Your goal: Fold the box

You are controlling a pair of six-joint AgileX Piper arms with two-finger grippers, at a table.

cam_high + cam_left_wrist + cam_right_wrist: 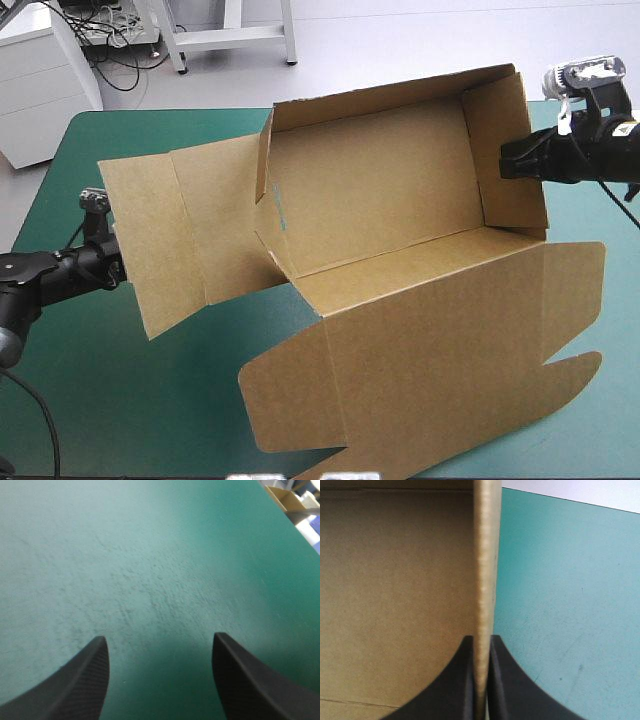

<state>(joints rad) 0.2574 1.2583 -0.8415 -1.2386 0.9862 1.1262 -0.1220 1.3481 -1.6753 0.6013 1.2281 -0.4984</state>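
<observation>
The brown box [380, 190] stands as an open tray in the middle of the table, its walls raised. Its lid [450, 350] lies flat toward the front edge. A long side flap [170, 235] sticks out to the left, tilted up. My right gripper [508, 160] is shut on the tray's right end wall [485, 570]; the board's edge runs up between the black fingers [457, 685]. My left gripper [160, 680] is open over bare teal-green cover, nothing between its fingers. In the high view the left gripper [118, 262] sits at the flap's left edge, its tips hidden behind the board.
Bare teal-green cover [130, 400] shows at the front left and along the right edge [615, 400]. The lid's cut tabs [290, 410] reach close to the table's front edge.
</observation>
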